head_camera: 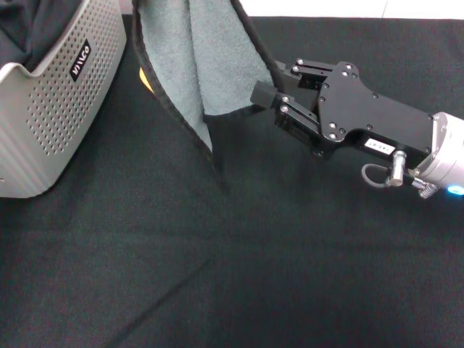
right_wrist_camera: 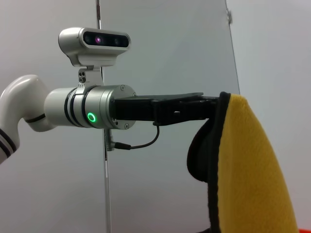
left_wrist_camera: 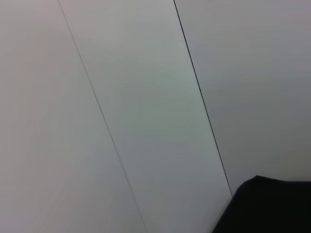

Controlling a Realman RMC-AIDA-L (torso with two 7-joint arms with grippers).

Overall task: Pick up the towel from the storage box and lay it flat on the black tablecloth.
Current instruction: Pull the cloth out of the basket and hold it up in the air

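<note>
The grey-green towel [head_camera: 192, 58] hangs down from above the head view, black edging along its sides, its lower tip just over the black tablecloth [head_camera: 217, 275]. Its yellow back shows in the right wrist view [right_wrist_camera: 248, 170]. There my left gripper [right_wrist_camera: 214, 104] is shut on the towel's top edge and holds it up; it is out of the head view. My right gripper [head_camera: 274, 81] is at the towel's right lower edge, jaws apart with the black edging at them. The light grey storage box [head_camera: 51, 109] stands at the left.
A plain black fabric bundle [head_camera: 36, 22] lies in the box. The left wrist view shows only pale wall panels [left_wrist_camera: 146, 107] and a dark corner [left_wrist_camera: 272, 208]. A white strip [head_camera: 348, 7] borders the cloth's far side.
</note>
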